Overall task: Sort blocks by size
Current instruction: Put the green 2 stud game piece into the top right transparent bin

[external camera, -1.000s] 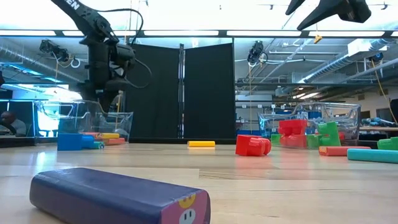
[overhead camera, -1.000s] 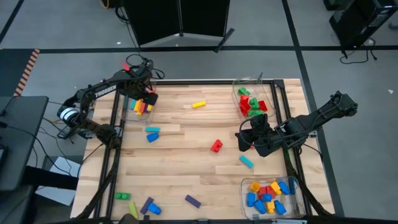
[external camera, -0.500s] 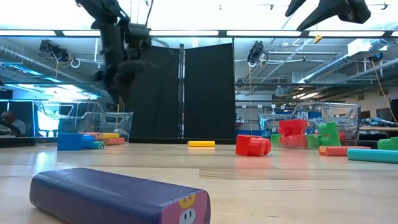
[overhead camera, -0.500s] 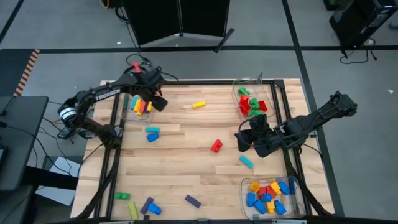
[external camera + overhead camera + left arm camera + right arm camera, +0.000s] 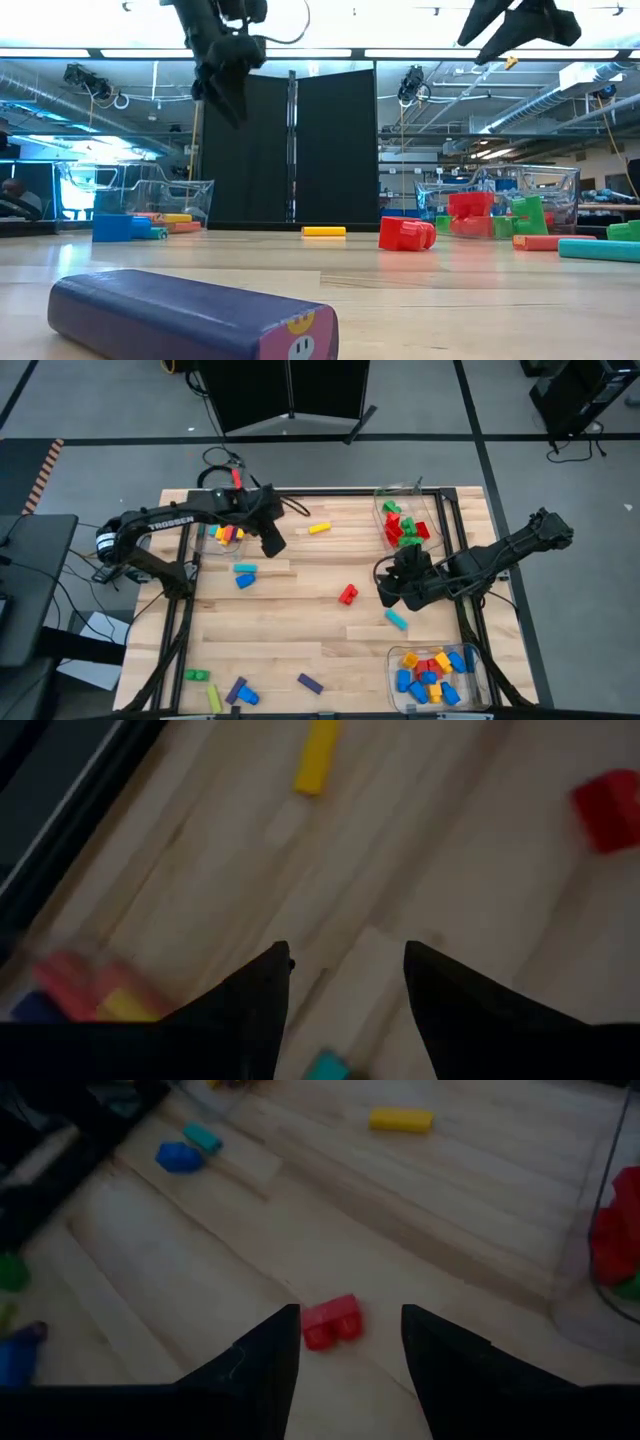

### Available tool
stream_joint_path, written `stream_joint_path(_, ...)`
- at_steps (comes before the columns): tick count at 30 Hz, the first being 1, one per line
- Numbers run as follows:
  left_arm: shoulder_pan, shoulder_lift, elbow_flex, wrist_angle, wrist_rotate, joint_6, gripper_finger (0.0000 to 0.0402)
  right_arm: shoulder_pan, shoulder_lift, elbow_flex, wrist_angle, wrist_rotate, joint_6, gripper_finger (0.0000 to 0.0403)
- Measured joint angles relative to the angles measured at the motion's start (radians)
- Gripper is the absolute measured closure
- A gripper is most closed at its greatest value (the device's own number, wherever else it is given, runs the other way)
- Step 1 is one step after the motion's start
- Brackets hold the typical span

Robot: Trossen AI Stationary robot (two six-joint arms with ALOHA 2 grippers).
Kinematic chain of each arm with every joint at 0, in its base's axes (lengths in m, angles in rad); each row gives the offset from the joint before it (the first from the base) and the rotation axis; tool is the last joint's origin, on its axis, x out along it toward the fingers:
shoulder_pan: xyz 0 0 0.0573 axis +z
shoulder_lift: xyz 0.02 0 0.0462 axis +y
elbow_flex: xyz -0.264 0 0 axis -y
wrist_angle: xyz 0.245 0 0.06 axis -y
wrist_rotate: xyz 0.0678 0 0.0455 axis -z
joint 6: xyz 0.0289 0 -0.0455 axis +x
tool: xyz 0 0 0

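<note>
The left claw (image 5: 272, 544) is hanging in the air with its fingers (image 5: 255, 1010) parted and nothing between them, just inward of the clear bin (image 5: 226, 536) at the surface's (image 5: 300, 640) far left corner. That reads as an arm heading for a loose piece, probably the yellow bar (image 5: 319, 528) near the far edge.

The right claw (image 5: 388, 588) is hovering with a gap between its fingers (image 5: 262, 1370), gripping nothing, to the right of the red brick (image 5: 347, 594) near the middle of the surface, so that brick looks like its pick.

The blocks are lying in sorted groups: red and green ones in the bin (image 5: 405, 525) at the far right corner, small blue, yellow and red ones in the bin (image 5: 437, 672) at the near right corner. Still loose are a teal bar (image 5: 397, 620) right of centre, a teal and blue pair (image 5: 244, 575) toward the left edge, and green, yellow, blue and purple pieces (image 5: 232, 690) along the near edge.

Only the high view is showing the whole layout. The low view is showing that both claws are well clear of the surface, and it has the purple bar (image 5: 190, 315) up close. The wrist views are showing that both claws are empty.
</note>
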Motion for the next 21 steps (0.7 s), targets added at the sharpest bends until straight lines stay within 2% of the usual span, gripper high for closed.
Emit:
stream_joint_path(4,-0.061,0.0,0.001,0.023,0.0,0.0,0.0198,-0.076,-0.011,0.0,-0.022,-0.108,-0.055,0.0211)
stream_joint_path(9,-0.115,0.0,0.001,0.035,0.0,-0.001,0.0198,-0.204,-0.011,0.0,-0.074,-0.363,-0.164,0.0188)
stream_joint_path(12,-0.131,0.0,0.001,0.042,0.0,-0.002,0.0198,-0.262,-0.008,0.0,-0.156,-0.471,-0.209,0.0165)
stream_joint_path(15,-0.138,0.0,0.001,0.042,0.0,-0.003,0.0198,-0.294,-0.008,0.0,-0.252,-0.518,-0.236,0.0136)
stream_joint_path(21,-0.142,0.0,0.001,0.042,0.0,-0.004,0.0198,-0.308,-0.004,-0.028,-0.389,-0.543,-0.256,0.0073)
